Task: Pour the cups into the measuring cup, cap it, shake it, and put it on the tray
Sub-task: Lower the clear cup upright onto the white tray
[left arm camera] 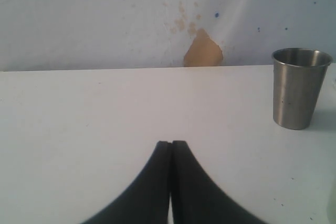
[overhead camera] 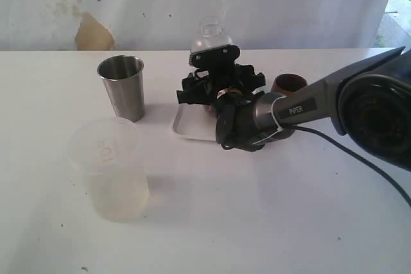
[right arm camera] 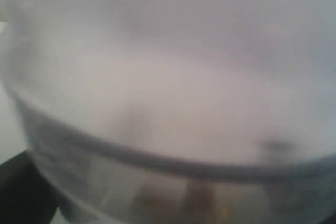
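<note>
The clear measuring cup pokes its rounded upper end out above my right gripper, which is open around its body over the white tray. In the right wrist view the measuring cup fills the picture as a blur and hides most of the fingers. The steel tumbler stands upright at the left. The brown wooden cup stands behind my right arm. My left gripper is shut on nothing, well above bare table, with the steel tumbler off to one side of it.
A frosted milky-white plastic cup stands at the front left. The right arm reaches in from the right, and its cable trails across the table. A white wall with a brown patch closes the back.
</note>
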Controlling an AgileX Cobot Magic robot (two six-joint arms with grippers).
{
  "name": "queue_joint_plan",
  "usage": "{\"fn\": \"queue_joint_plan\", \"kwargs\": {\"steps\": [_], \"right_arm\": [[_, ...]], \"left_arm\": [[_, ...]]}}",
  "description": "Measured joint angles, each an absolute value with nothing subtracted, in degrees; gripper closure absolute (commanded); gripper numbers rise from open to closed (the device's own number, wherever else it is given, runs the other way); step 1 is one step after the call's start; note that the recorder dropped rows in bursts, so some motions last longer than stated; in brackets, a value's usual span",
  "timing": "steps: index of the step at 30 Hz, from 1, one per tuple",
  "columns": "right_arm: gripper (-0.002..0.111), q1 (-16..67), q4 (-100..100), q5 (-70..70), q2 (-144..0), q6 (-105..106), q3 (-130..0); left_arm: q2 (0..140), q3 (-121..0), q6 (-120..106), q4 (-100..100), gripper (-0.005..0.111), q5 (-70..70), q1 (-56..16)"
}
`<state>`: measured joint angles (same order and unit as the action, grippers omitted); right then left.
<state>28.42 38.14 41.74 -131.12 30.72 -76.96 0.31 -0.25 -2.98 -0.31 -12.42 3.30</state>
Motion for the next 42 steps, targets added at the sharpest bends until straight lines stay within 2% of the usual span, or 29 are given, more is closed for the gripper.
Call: {"fn": "queue_joint_plan", "kwargs": {"steps": [24,39,42], "right_arm": [[0.015,28.3,38.4,34.3,-126.6,31.0,-76.9],[0.015,28.3,42.9,39.7,-121.5,37.8,-76.9],[0.025,28.3,42.9,39.4,-118.3,38.2,-76.9]], "left_arm": [[0.3,-0.3,-3.0,-0.3,0.107,-12.4,3.3],[0.3,-0.3,-3.0,-0.3,0.107,-12.4,3.3],[0.3,-0.3,-3.0,-0.3,0.107,-12.4,3.3]]}}
